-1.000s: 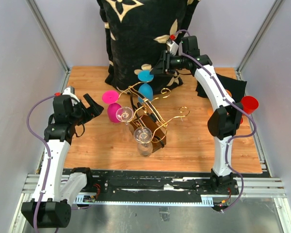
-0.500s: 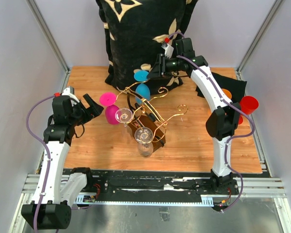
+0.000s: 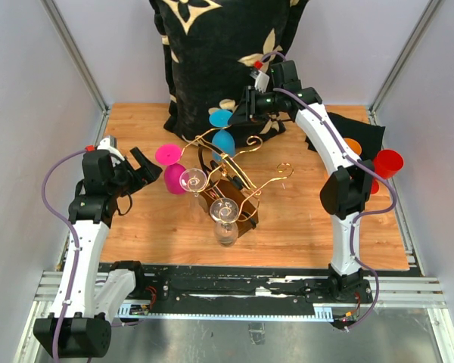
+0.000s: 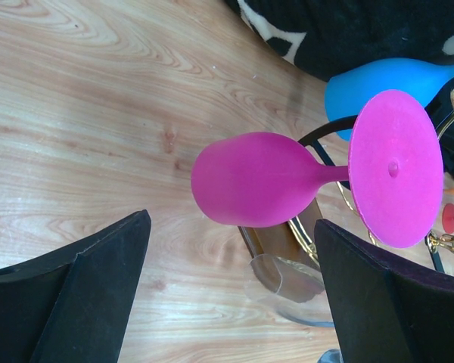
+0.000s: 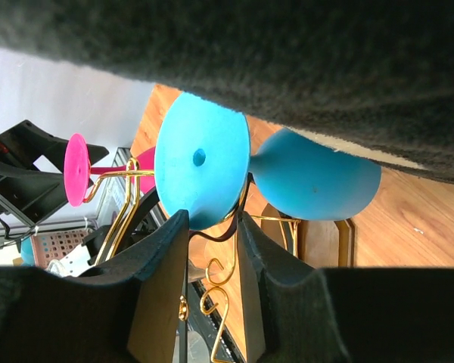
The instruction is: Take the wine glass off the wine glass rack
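Fingers [image 5: 160, 291] of right gripper [image 5: 210, 227] flank blue wine glass [image 5: 314, 178] foot, clamping unclear; left gripper [image 4: 231, 227] wide apart.

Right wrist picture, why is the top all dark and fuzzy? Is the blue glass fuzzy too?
Right wrist view: something dark sits too close to the lens to focus, and I cannot tell what it is; the blue wine glass below it is sharp and brightly lit.

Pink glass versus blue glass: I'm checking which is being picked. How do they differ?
The pink glass hangs on the left of the rack, the blue glass at its far side. The blue glass's foot sits at the right fingers; the pink glass is untouched, the left fingers open beside it. Both are opaque, hanging bowl-down.
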{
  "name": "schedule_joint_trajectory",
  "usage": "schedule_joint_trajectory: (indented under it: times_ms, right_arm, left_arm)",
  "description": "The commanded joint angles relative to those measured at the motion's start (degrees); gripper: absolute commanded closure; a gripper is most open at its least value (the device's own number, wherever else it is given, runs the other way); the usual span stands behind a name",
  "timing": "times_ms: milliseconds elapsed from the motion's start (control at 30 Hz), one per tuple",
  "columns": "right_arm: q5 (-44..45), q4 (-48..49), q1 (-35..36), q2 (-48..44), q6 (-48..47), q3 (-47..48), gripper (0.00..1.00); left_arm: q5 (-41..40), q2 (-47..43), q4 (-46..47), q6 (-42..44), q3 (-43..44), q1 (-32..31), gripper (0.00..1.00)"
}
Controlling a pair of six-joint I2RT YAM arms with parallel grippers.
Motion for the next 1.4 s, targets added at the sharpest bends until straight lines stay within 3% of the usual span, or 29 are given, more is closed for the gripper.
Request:
schedule_joint_trajectory:
  times_ms: [0,333,900,1133,1367]
  right_arm:
    - [0.3,1.4,1.6,0.1,0.9,3.2,0.68]
    - [0.6,3.1,1.7,0.9,2.0,4.9,0.74]
    - [0.1,1.8,2.8,5.9,3.7,9.3,0.69]
    - [1.3,1.8,2.6,4.6,4.4,8.3,0.99]
    - [2.6,5.6,-0.2,-2.6,5.8,-0.7,0.99]
  left_arm:
    - [0.5,-1.0,0.5,1.0,-0.4,0.1,0.05]
    - [0.6,-0.8,1.0,1.0,-0.8,0.1,0.04]
    - [0.8,-0.7,1.0,1.4,-1.5,0.2,0.04]
    - [0.8,-0.8,0.8,1.6,-1.1,0.2,0.04]
    - [0.8,-1.0,0.4,1.6,-1.0,0.2,0.04]
